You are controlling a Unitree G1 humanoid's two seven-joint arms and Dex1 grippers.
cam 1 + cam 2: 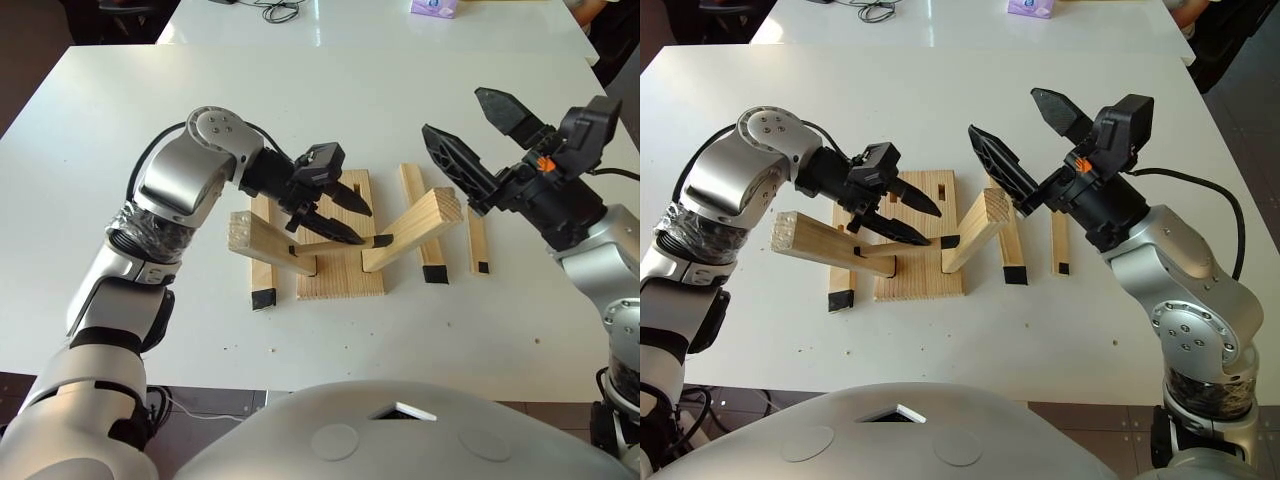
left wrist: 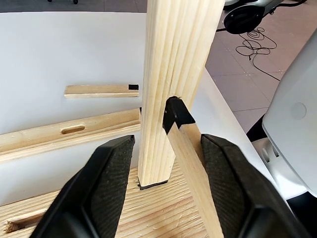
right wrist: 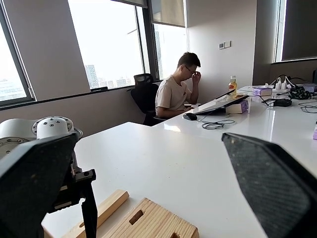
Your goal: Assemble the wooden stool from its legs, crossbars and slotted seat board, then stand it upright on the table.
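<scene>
The left pincer (image 1: 364,226) is part shut, its two fingers straddling the joint where work is in hand; neither finger can be confirmed as pressing on the wood. Between them lies the crossbar (image 2: 192,168), the thin piece that the coming move depends on. Its long axis runs across the seat board (image 1: 340,280) from the robot's left to its right. Its black-capped end butts against the side of the leg (image 1: 415,228). That leg rises at a slant from the seat board, its capped foot on the board's surface. Whether the crossbar end is seated in a slot cannot be told. The seat board lies flat on the counter (image 1: 150,120), slots upward. A second leg (image 1: 262,243) lies tilted at the board's left edge, at the crossbar's other end. The right pincer (image 1: 452,112) is released, spread wide and raised above the counter, well apart from the joint on the right. In my judgement the left arm is the nearer one. A firm hold of its fingers on the crossbar, then a push along that axis toward the leg, looks the likely requirement. A spare leg (image 1: 412,180) and a thin spare bar (image 1: 478,240) lie flat to the right. The wooden parts carry no labels or writing, only black end caps. Print on the purple box (image 1: 433,8) on the far table is too small to read.
</scene>
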